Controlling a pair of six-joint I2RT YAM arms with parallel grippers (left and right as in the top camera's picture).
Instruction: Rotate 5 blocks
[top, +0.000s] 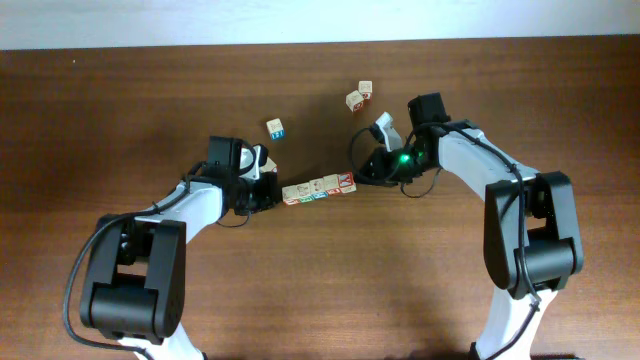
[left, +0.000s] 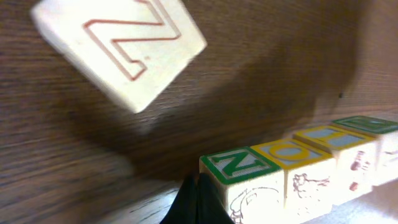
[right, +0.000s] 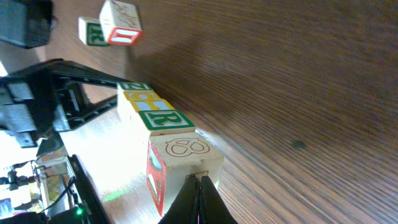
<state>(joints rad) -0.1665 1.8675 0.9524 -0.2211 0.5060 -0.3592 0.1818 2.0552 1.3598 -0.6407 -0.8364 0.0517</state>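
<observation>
Here, from overhead, a row of blocks (top: 318, 188) lies mid-tabletop (top: 120, 100) between the left tool (top: 275, 194) and the right tool (top: 358, 176), with loose blocks (top: 275, 128) behind it. In the left wrist view, the left tool's fingers are pressed together, empty, just beside the green N block (left: 239, 167). In the right wrist view, that tool is likewise closed on nothing, at the row's red-sided end block (right: 183, 155).

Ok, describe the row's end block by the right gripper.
The end block is a pale wooden cube with a brown outline drawing on one face and red print on the adjoining one; overhead it shows a red X. It sits on the table, flush against its green-lettered neighbour, with the shut right gripper at its outer face.
</observation>
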